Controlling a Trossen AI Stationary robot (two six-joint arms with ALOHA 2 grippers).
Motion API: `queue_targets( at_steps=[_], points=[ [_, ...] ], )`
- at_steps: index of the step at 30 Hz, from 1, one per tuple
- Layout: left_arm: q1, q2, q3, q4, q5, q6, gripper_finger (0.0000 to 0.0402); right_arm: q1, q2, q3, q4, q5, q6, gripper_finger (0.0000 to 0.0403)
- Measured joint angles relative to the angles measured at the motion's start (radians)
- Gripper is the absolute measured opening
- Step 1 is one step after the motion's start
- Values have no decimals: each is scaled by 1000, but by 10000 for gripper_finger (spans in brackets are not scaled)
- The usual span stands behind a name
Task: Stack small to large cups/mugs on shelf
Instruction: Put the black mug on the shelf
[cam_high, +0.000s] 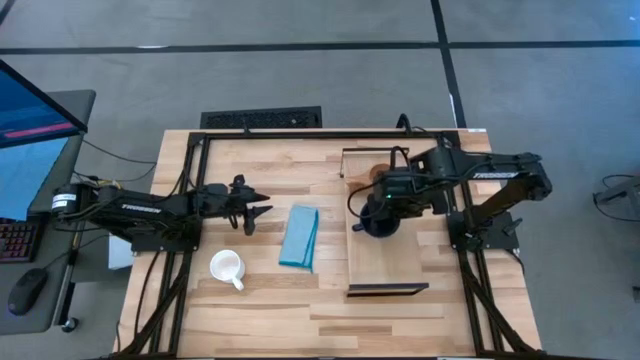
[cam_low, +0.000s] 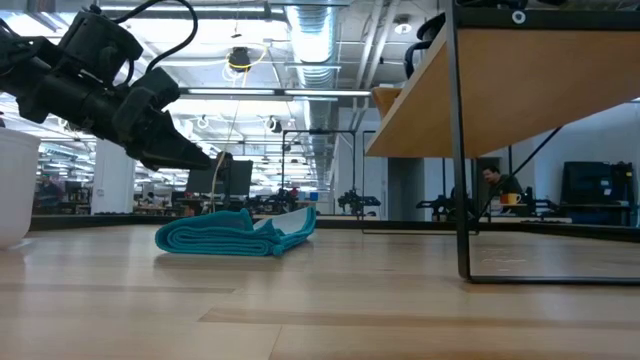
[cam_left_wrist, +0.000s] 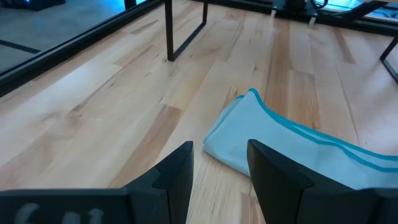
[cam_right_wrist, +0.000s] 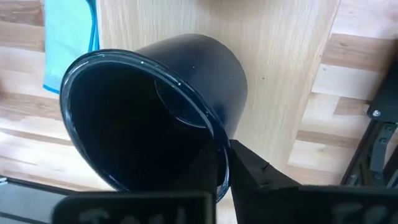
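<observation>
The dark navy mug (cam_right_wrist: 155, 118) is in my right gripper (cam_high: 380, 222), which is shut on it over the middle of the light-wood shelf (cam_high: 385, 262). A small brown shape (cam_high: 377, 172) shows on the shelf's far end, mostly hidden by the right arm; it looks like the wooden cup. The white mug (cam_high: 228, 267) stands upright on the tabletop near the left side, also at the low view's left edge (cam_low: 14, 185). My left gripper (cam_left_wrist: 221, 163) is open, hovering above the table just left of the blue folded cloth (cam_high: 300, 237) and touching nothing. My right gripper holds the navy mug by its rim (cam_right_wrist: 214, 142), one finger inside the mug and one (cam_right_wrist: 261, 177) outside the wall. The fingers come from above. The mug is tilted, mouth toward the wrist camera, over the shelf board; I cannot tell whether its base touches the board.
The blue folded cloth (cam_low: 235, 232) lies between the white mug and the shelf. Dark metal brackets stand at the shelf's near end (cam_high: 387, 290) and far end. A black frame runs along the table's edges. Bare board shows on the shelf's near half.
</observation>
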Motion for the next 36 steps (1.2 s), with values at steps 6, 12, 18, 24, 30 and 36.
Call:
queue_targets(
  at_steps=[6, 12, 18, 24, 30, 36],
  points=[
    [0, 0, 0, -1, 0, 0, 142, -2, 0, 0, -1, -1, 1, 106],
    [0, 0, 0, -1, 0, 0, 142, -2, 0, 0, -1, -3, 1, 137],
    [0, 0, 0, -1, 0, -1, 142, -2, 0, 0, -9, -11, 12, 144],
    [0, 0, 0, -1, 0, -5, 142, -2, 0, 0, -9, -11, 20, 128],
    [0, 0, 0, -1, 0, -5, 142, -2, 0, 0, -9, -38, 18, 109],
    [0, 0, 0, -1, 0, -6, 142, 9, 0, 0, -9, -51, 9, 108]
  ],
)
